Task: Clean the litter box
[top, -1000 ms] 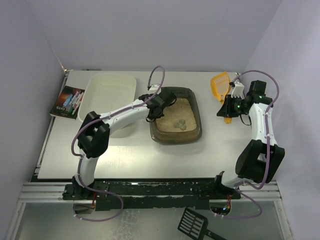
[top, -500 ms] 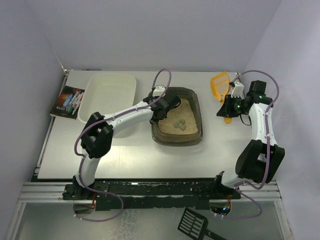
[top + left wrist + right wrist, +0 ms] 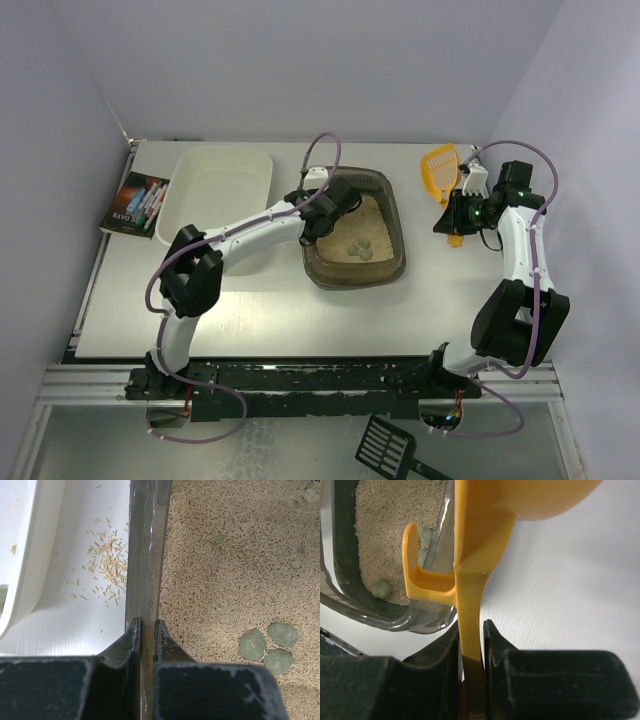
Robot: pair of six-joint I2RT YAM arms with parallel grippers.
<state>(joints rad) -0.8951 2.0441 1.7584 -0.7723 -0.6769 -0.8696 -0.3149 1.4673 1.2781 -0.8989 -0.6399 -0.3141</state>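
Note:
The dark brown litter box (image 3: 392, 262) sits mid-table with beige litter and three grey-green lumps (image 3: 358, 249). My left gripper (image 3: 318, 222) is shut on the box's left wall (image 3: 145, 570), one finger outside and one inside; the lumps (image 3: 267, 642) lie to its right. My right gripper (image 3: 457, 222) is shut on the handle of a yellow scoop (image 3: 440, 168), held right of the box. In the right wrist view the scoop handle (image 3: 470, 610) runs up between the fingers, with the litter box (image 3: 380, 615) at the left.
A white tub (image 3: 222, 185) stands left of the litter box, with spilled litter grains (image 3: 105, 575) beside it. A book (image 3: 135, 202) lies at the far left. A black scoop (image 3: 390, 448) lies below the table's front rail.
My left gripper has dragged the litter box a short way to the right and back. The right arm with the scoop has not moved.

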